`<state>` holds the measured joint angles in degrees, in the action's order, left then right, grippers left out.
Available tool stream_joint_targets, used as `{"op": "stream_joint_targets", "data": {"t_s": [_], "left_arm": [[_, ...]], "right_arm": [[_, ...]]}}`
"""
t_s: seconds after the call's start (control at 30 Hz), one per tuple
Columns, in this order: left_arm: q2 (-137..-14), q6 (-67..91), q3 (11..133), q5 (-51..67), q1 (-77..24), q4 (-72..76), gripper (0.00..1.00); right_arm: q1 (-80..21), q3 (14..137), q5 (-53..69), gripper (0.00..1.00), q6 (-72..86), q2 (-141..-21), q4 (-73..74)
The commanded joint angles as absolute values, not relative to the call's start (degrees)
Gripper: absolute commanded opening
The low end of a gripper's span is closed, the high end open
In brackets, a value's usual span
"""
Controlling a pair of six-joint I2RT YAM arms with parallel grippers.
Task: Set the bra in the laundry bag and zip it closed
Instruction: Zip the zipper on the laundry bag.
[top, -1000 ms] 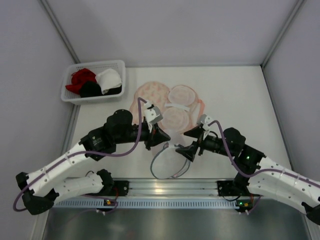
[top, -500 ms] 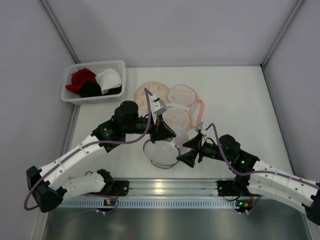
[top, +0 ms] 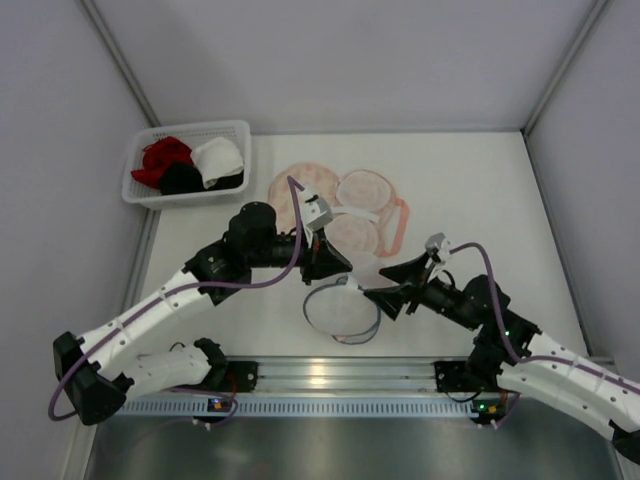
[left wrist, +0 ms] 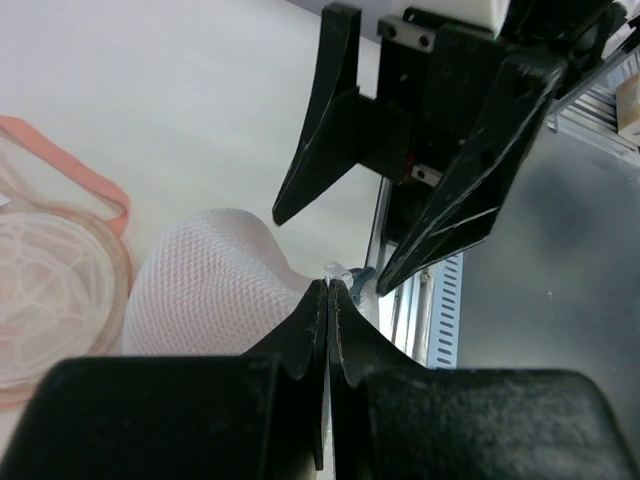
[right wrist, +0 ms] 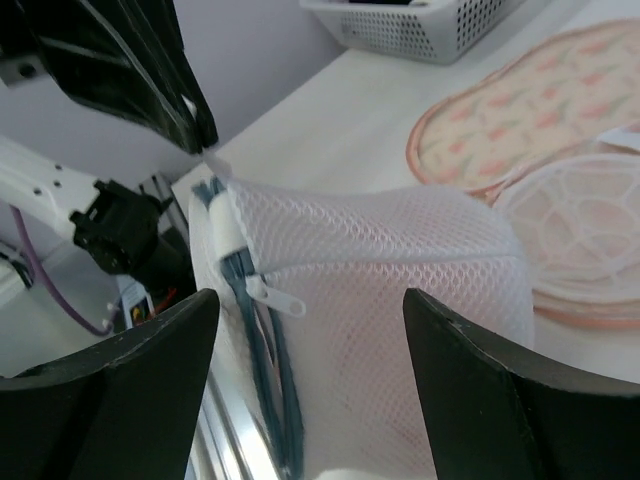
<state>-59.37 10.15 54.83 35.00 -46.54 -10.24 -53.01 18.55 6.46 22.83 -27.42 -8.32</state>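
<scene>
The laundry bag (top: pixel 341 312) I am handling is a round white mesh pouch with a blue-grey zip rim, near the table's front middle. My left gripper (top: pixel 343 279) is shut on a small tab at its rim (left wrist: pixel 336 270) and holds that edge up. My right gripper (top: pixel 374 284) is open, one finger (right wrist: pixel 130 390) on each side of the bag's mesh side (right wrist: pixel 400 270). The white zip pull (right wrist: pixel 278 297) lies between them, untouched. A faint pink shows through the mesh; the bra itself is not plainly visible.
Round peach-orange floral and mesh pieces (top: pixel 306 186) lie flat behind the bag. A white basket (top: pixel 136 186) with red, black and white garments stands at the back left. The metal rail (top: pixel 330 378) runs along the near edge, close under the bag.
The left arm barely moved with the bag's rim, and the bag sits about where it was. The right arm shifted to the right, and its jaws have narrowed around the bag.
</scene>
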Motion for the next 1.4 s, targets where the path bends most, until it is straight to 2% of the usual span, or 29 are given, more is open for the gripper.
{"op": "stream_joint_targets", "data": {"t_s": [0.0, 0.17, 0.4, 0.67, 0.97, 1.1, 1.37], "left_arm": [[-57.75, 9.23, 54.32, 32.97, -46.32, -6.59, 0.00], [-56.60, 10.63, 51.51, 30.67, -46.32, -2.03, 0.00], [-55.20, 12.30, 50.10, 30.14, -46.32, -0.70, 0.00], [-54.14, 11.78, 49.39, 32.52, -46.32, -0.70, 0.00], [-56.16, 8.97, 50.80, 38.14, -46.32, -2.81, 0.00], [-57.39, 8.61, 51.50, 39.99, -46.32, -2.55, 0.00], [-57.83, 7.82, 51.77, 42.09, -46.32, -1.58, 0.00]], "right_arm": [[-52.21, 22.85, 1.41, 0.77, 29.43, -24.52, -10.46], [-51.94, 23.03, 0.26, 0.75, 37.33, -28.90, -8.09], [-50.45, 21.01, -2.90, 0.73, 57.02, -36.47, -9.23], [-49.66, 19.25, -2.98, 0.73, 56.25, -38.32, -19.07], [-48.96, 25.92, -8.79, 0.74, 45.45, -32.87, -8.27], [-48.78, 27.33, -5.38, 0.76, 43.95, -36.37, -9.66], [-48.43, 24.26, 3.25, 0.80, 47.11, -47.10, -22.31]]}}
